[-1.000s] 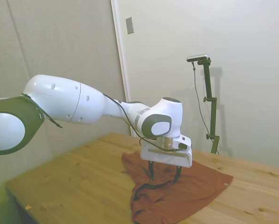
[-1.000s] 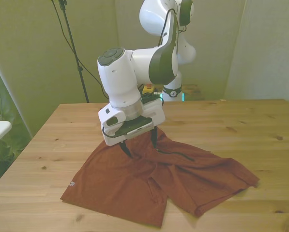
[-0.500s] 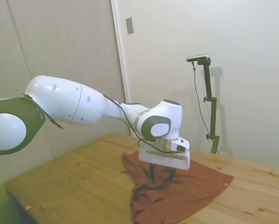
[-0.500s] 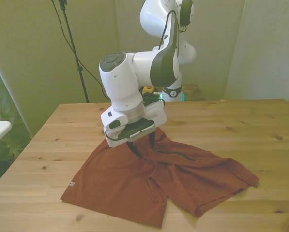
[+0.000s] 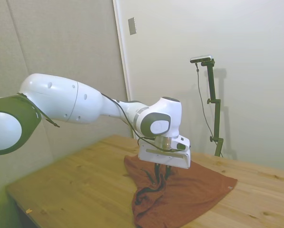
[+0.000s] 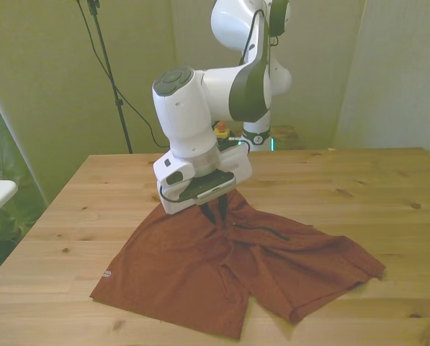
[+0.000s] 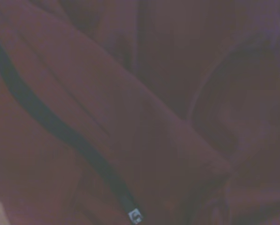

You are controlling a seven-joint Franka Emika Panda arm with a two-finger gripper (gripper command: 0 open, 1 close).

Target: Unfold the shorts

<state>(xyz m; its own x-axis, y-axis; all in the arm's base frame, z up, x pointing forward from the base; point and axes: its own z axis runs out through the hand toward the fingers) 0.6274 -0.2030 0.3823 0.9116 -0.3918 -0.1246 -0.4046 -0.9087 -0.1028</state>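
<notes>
A white robot arm reaches over a wooden table (image 6: 359,187) on which a pair of rust-red shorts (image 6: 200,267) lies spread out. The shorts cover the middle of the table, toward the near edge in the front view. One leg reaches toward the front view's left and carries a small white mark (image 6: 106,274) near its hem. The other leg reaches toward the front view's right. In the side view the shorts (image 5: 189,197) reach down to the picture's bottom edge, and a small white tag (image 5: 229,188) shows at the far hem.

The gripper (image 6: 220,211) points down at the upper middle of the shorts, near the waist. Its dark fingers are drawn close together, clenched on a small raised fold of the red fabric. In the side view the gripper (image 5: 161,172) meets the cloth where it bunches up into dark folds.

A dark strip of trim (image 6: 261,229) runs across the fabric just beside the gripper, toward the front view's right.

The wrist view is dim and blurred. It shows only red cloth (image 7: 177,140) in soft folds, crossed by a dark diagonal strip (image 7: 60,126) that ends in a small pale piece (image 7: 135,216). The fingertips themselves are partly hidden by the white gripper body and the bunched fabric.
</notes>
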